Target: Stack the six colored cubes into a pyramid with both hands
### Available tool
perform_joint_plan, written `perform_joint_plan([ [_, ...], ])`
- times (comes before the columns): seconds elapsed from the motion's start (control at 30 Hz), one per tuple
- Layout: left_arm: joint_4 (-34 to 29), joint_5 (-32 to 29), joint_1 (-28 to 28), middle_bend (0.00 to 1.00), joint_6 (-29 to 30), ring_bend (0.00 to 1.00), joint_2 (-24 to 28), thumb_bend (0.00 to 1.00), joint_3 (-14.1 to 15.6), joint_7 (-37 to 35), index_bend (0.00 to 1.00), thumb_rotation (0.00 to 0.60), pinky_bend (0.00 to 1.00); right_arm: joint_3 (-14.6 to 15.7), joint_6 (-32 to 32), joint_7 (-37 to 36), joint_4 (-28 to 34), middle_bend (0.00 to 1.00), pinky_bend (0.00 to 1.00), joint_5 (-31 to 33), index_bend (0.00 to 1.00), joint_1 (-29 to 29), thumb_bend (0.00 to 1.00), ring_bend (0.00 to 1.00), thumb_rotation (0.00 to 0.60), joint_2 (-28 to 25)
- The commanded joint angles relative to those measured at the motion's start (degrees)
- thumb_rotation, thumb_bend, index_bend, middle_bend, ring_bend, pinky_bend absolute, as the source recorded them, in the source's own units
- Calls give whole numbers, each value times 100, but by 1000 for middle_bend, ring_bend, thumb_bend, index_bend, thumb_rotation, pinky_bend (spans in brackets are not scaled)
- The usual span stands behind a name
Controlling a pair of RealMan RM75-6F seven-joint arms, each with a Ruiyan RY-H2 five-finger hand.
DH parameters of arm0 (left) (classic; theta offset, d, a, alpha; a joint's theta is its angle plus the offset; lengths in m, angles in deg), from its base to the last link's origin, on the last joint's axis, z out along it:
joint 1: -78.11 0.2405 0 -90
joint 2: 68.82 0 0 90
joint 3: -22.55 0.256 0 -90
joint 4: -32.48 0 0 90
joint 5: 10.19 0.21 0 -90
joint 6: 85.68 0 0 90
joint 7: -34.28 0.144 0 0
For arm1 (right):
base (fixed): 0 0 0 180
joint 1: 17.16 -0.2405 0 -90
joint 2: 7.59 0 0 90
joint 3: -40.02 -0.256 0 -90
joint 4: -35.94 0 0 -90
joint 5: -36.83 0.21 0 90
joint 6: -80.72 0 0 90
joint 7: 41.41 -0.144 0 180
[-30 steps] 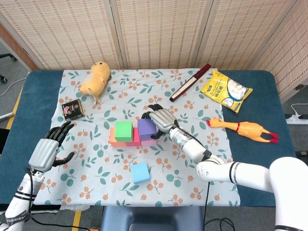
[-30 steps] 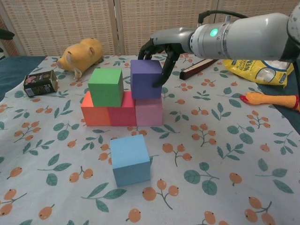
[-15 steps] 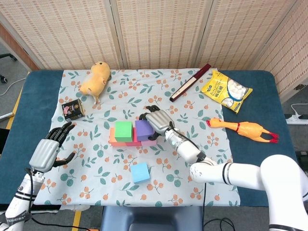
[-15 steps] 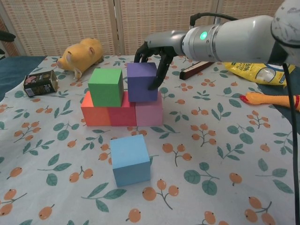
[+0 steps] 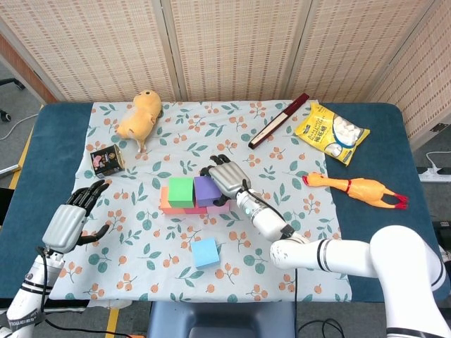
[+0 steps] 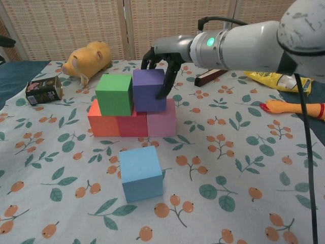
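Three cubes sit in a row on the flowery cloth (image 6: pixel 244 168) – an orange cube (image 6: pixel 100 121), a red cube (image 6: pixel 133 125) and a pink cube (image 6: pixel 162 119), all touching side by side. A green cube (image 6: pixel 114 94) sits on top, over the orange and red ones. A purple cube (image 6: pixel 148 90) sits beside it at 3 o'clock, not quite touching it, over the red and pink ones.

The right hand (image 6: pixel 161 57) is on the purple cube. Its fingers curl down over the back and the right side of the cube, and it holds the cube from there. In the head view the right hand (image 5: pixel 224 177) covers that side of the purple cube (image 5: pixel 205 189).

The blue cube (image 6: pixel 141 173) is alone on the cloth, at 6 o'clock from the row, apart from the other cubes.

The left hand (image 5: pixel 69 219) shows only in the head view – it is far off at 9 o'clock from the cubes, near the cloth's edge. Its fingers are spread apart and it holds nothing.

Other things lie around: a yellow stuffed toy (image 6: pixel 87 58) at 11 o'clock, a small can (image 6: pixel 44 90) on its side at 9 o'clock, a snack bag (image 5: pixel 331 132) and a dark stick (image 5: pixel 278 120) at 1 o'clock, and a rubber chicken (image 5: pixel 359 189) at 3 o'clock.
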Motion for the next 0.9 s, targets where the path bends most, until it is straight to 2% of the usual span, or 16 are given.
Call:
perform_joint_plan([
  [0.03,19,7,5,30,4,143,-8,307,6,-23,0,600,145,3,-13,60,-15,292,0,74,295,-41,122,35,600,26],
  [0.9,152,75,22,29,30,142,-59,307,46,-157,0,600,145,2,-171,390,-62,292,0,473,287,-193,122,35,600,186],
])
